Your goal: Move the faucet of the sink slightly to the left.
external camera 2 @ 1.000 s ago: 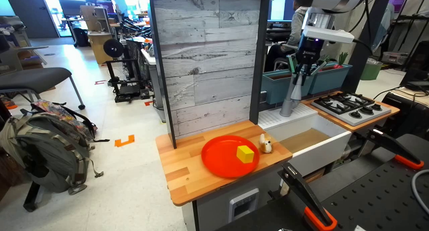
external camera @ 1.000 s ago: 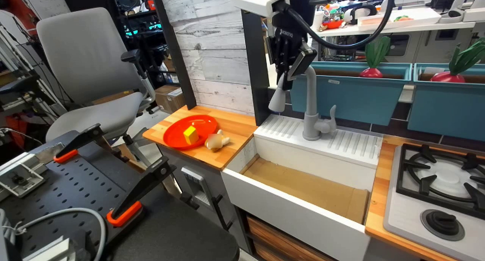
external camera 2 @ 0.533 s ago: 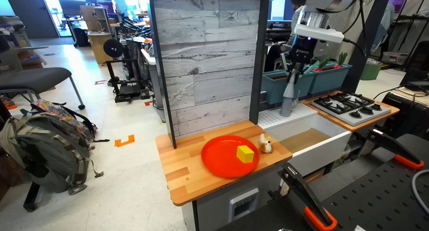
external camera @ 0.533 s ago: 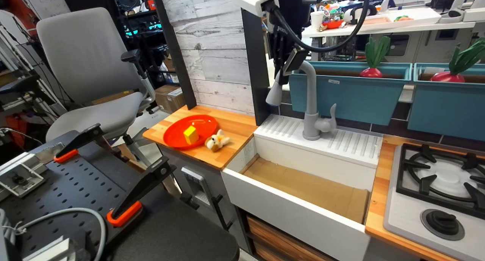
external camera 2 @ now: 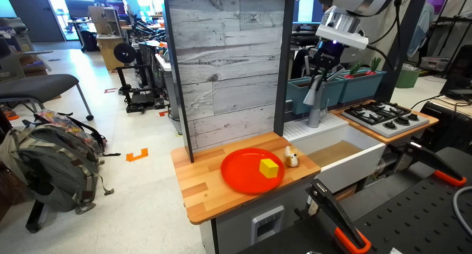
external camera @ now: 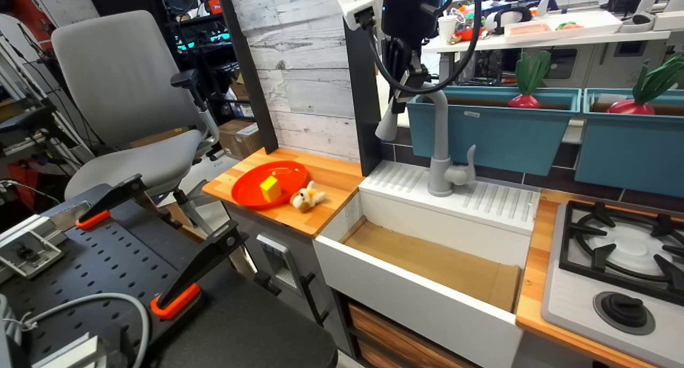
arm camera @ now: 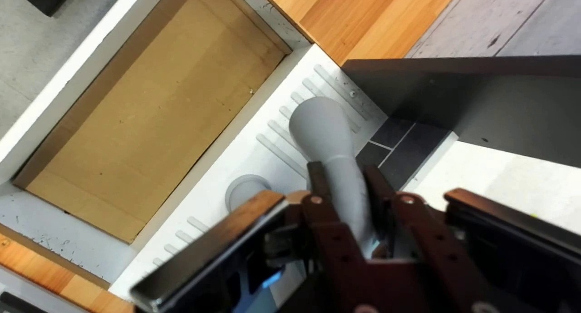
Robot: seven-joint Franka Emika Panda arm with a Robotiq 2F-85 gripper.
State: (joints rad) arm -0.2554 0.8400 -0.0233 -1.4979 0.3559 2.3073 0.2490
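The grey faucet (external camera: 441, 127) stands on the ribbed back ledge of the white sink (external camera: 417, 298), with its spout arching to the left in an exterior view. My gripper (external camera: 398, 98) is at the spout's outer end, just above the flared head. In an exterior view the gripper (external camera 2: 318, 77) hides part of the faucet's arch (external camera 2: 314, 115). In the wrist view the two fingers (arm camera: 343, 170) lie on either side of the spout neck, close against it, and the flared head (arm camera: 320, 126) sticks out beyond them. The sink's tan bottom (arm camera: 154, 104) also shows there.
A dark upright post (external camera: 364, 101) stands left of the spout head. Blue planters (external camera: 491, 138) hang behind the faucet. A red plate (external camera: 246, 189) with a yellow cube (external camera: 270, 189) and a small plush dog (external camera: 307, 197) lie on the wooden counter. A stovetop (external camera: 572, 298) is at right.
The gripper and the spout end have swung together, moving left in an exterior view and away from the stovetop. The wrist has turned a little. The faucet's base stays in place.
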